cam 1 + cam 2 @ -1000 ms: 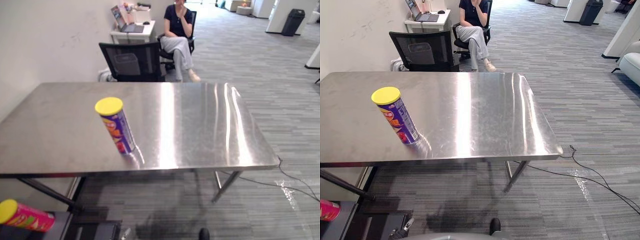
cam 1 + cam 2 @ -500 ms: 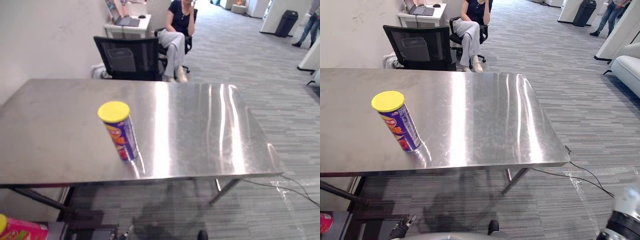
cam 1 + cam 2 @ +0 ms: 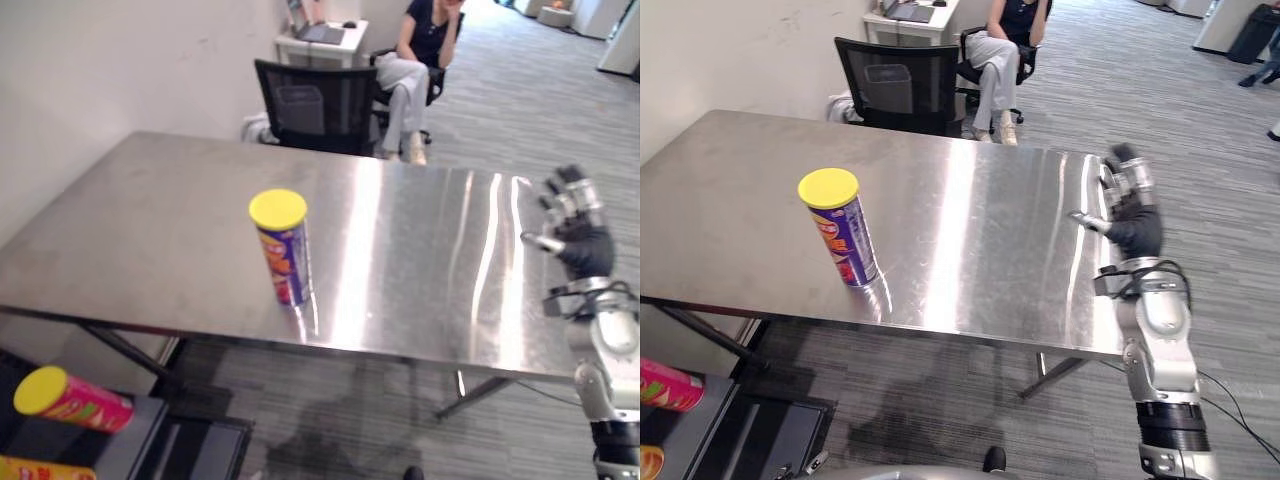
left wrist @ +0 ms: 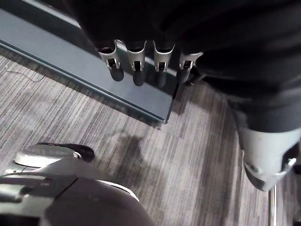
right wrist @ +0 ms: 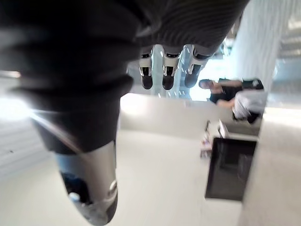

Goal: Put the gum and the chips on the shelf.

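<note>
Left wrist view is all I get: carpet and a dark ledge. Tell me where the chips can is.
Observer: The purple chips can with a yellow lid stands upright on the steel table.
Operator: Report the right robot hand.
Observer: The right robot hand is open, empty, hovering by the table's right edge.
Operator: Check below the table.
Observer: A pink can with a yellow lid stands upright on a low shelf, lower left.

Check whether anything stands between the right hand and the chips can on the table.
Nothing visible does. The right hand hovers open at the right end of the table, and the chips can stands upright to its left, near the front edge, with bare steel between them.
</note>
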`<state>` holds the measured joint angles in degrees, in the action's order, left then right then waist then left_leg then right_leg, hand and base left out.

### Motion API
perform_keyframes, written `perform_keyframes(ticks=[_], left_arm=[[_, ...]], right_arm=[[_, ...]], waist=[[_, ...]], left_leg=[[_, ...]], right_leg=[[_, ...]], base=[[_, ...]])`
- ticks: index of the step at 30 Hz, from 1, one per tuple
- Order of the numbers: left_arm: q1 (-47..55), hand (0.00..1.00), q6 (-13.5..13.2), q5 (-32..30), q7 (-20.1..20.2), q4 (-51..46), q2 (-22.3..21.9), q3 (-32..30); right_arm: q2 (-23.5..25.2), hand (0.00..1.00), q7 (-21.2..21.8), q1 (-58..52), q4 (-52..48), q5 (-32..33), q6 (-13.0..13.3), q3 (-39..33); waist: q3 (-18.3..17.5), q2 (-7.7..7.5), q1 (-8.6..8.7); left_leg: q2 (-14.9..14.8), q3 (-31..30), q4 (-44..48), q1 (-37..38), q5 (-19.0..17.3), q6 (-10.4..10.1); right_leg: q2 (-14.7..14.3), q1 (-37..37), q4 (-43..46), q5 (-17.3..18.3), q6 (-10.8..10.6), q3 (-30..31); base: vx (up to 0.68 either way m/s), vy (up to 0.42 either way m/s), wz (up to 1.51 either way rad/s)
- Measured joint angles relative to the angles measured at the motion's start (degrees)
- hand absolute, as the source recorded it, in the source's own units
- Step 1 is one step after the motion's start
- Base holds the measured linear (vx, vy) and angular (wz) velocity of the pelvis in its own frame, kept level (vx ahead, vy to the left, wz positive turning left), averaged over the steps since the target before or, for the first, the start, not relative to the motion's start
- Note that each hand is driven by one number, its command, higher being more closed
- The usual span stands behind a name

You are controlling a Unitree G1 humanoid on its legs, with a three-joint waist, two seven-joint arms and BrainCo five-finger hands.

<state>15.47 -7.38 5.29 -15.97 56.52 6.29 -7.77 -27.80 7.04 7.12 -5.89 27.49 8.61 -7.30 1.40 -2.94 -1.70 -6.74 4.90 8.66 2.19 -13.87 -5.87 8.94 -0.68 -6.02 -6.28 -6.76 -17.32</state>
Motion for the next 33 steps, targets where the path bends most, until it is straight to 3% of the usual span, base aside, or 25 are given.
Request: perform_keyframes(ticks=[3,13,23,33], left_arm=[[0.19,0.0,-0.09,-0.6,-0.04,-0.02,-0.31,-0.57],[0.34,0.0,-0.18,-1.73,-0.67,-0.11,0.12,-0.82],[-0.35,0.0,-0.23,-1.74,-0.94,-0.12,0.89,1.54],[-0.69,0.0,-0.55,-3.51,-1.74,-1.34,1.32,3.86]], right_arm=[[0.98,0.0,2.76,0.86,0.01,0.03,-2.11,2.51],[4.74,0.0,6.28,2.63,0.09,0.01,-4.15,13.37],[6.67,0.0,5.91,3.14,1.8,-0.01,-4.95,19.72],[7.6,0.0,1.47,8.49,8.39,-0.66,-4.96,21.82]], waist=[[0.74,0.14,-0.22],[3.63,-0.84,-0.64],[4.5,-1.1,-1.65],[5.47,-0.66,-2.53]], left_leg=[[0.51,-1.77,-0.1,-0.13,0.27,0.17],[1.13,-4.18,-0.72,-1.36,2.01,0.18],[1.03,-5.8,-2.53,-1.77,3.87,-0.15],[1.34,-7.24,-2.46,-1.89,3.9,-0.11]], right_leg=[[0.58,0.97,-0.01,0.0,0.0,-1.82],[1.27,1.24,-0.04,-0.09,-0.14,-4.41],[1.14,1.36,-0.05,-0.12,-0.17,-5.63],[1.31,2.09,-0.08,-0.13,-0.19,-6.86]], base=[[0.0,0.015,0.34],[-0.05,-0.016,0.14],[-0.04,-0.022,0.08],[0.01,0.003,0.06]])
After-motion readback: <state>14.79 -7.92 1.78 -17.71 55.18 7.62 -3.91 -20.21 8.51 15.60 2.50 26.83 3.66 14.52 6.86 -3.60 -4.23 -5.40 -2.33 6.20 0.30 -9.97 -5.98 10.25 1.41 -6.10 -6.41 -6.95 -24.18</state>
